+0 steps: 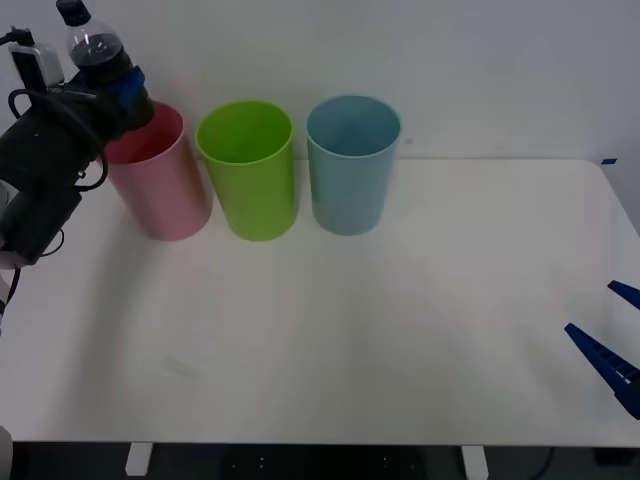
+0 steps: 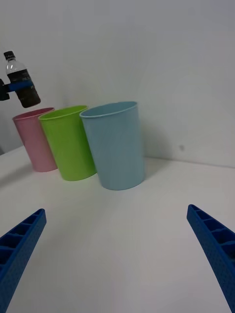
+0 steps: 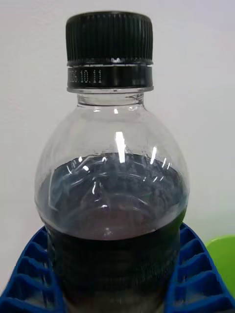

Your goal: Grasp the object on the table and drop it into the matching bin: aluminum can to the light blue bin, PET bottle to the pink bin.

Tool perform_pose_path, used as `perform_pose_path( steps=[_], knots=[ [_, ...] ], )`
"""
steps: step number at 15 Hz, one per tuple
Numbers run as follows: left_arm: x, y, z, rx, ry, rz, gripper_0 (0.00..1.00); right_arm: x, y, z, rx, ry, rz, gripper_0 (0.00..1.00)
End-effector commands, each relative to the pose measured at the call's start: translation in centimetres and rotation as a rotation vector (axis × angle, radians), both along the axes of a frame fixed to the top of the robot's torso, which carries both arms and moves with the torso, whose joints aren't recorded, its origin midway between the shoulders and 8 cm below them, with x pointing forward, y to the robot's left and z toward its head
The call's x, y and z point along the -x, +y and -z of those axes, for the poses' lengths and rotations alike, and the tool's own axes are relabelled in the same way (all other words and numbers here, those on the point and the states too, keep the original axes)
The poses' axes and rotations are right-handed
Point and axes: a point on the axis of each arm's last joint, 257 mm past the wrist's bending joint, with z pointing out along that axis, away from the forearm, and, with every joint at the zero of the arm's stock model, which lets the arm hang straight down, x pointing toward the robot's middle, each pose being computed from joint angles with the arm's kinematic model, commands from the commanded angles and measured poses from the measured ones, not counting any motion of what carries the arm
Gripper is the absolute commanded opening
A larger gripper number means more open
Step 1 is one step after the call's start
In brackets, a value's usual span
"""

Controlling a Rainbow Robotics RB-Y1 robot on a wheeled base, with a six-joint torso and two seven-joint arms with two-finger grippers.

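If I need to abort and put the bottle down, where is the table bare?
Bare white table runs from the three bins forward to the near edge, and right of the light blue bin. Crowded: pink bin, lime green bin and blue stand close together at the back left, where the left gripper holds the PET bottle. The right gripper sits open at the right edge.

Plain white matte wall behind, unmarked, evenly lit. Small dark spot on wall low down. Dark floor strip below near edge; two white metal furniture legs visible there. Soft diffuse light, faint shadows.
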Motion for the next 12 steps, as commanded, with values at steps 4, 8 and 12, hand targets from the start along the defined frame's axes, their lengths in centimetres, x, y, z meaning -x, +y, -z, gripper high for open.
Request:
perform_pose_path(
  steps=[4,8,12],
  knots=[
    [0.2,-0.3,0.1,0.045,0.002,0.021,1.00,0.0,0.0,0.0,0.000,0.000,0.000,1.00],
    [2.2,0.0,0.7,0.109,-0.006,0.047,1.00,0.0,0.0,0.0,0.000,0.000,0.000,1.00],
    [5.7,1.2,1.5,0.156,-0.020,0.050,1.00,0.0,0.0,0.0,0.000,0.000,0.000,1.00]
  ],
)
